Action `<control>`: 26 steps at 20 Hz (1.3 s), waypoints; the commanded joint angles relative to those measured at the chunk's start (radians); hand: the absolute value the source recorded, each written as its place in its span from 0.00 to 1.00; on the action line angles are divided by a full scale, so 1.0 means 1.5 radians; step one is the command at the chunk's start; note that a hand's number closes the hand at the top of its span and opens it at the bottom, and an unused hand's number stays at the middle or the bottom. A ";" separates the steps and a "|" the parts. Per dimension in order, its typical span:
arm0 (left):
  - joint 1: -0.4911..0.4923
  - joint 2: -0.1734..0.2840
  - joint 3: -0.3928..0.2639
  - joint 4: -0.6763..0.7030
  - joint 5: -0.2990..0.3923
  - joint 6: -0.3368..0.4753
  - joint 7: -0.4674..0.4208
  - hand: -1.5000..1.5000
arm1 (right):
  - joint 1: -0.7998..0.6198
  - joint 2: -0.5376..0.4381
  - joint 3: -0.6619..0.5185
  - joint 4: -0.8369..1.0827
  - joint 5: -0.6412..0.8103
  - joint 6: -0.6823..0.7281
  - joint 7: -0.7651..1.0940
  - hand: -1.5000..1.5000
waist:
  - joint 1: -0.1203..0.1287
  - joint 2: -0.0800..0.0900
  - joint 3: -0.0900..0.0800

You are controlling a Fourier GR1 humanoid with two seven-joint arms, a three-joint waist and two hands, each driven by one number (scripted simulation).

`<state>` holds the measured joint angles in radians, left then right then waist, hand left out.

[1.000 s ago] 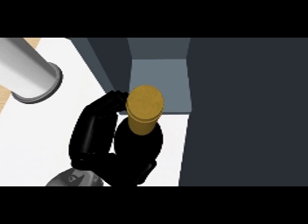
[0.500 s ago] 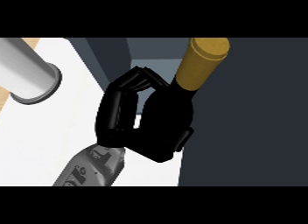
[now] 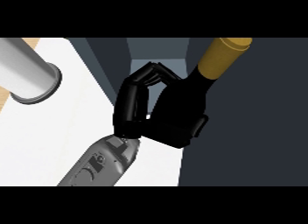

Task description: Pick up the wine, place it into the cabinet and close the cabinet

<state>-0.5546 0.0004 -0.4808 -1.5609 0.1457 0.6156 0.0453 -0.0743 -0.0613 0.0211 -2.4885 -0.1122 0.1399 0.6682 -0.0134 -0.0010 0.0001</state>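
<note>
Head view: looks steeply down; one hand at work, L hand not seen.
Cabinet (image 3: 260, 122): dark grey mass filling R side; paler opening (image 3: 158, 49) at top centre, just above the fingers. Can't tell which dark panel is the door.
Bench (image 3: 47, 131): white top, L half of view, running up to the cabinet's edge.
Grey cylinder (image 3: 18, 70): top L, over the bench, well apart from the hand; no part in this step.
Forearm (image 3: 102, 164): grey, comes in from lower edge, angled up and R toward the opening.
Right hand (image 3: 176, 118): clenched round the wine's dark body, fingers (image 3: 140, 87) curled on the L side, tips meeting near the shoulder.
Wine (image 3: 216, 64): held off the bench, tilted, gold neck pointing up-R and lying over the dark cabinet panel, not yet inside the opening.
Step in hand (judged): carry into cabinet, approx. halfway through the task.
Doing it well: swing neck L to line up w/ the opening before pushing in; bring bottle nearer upright so the base lands flat; keep clear of the panel edge at R; let go only once the base sits on the shelf; then pull straight back and see to the door.
</note>
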 commanded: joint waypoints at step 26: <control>-0.028 0.000 0.006 0.313 0.119 0.028 -0.307 1.00 | 0.031 -0.009 -0.020 -0.078 -0.077 0.011 0.030 0.00 | -0.005 0.002 0.000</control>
<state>-0.5681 0.0007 -0.4996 -1.1886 0.3118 0.6671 -0.3300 -0.0730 -0.0625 0.0135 -2.4793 -0.1083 0.1481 0.6482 -0.0139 0.0005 -0.0001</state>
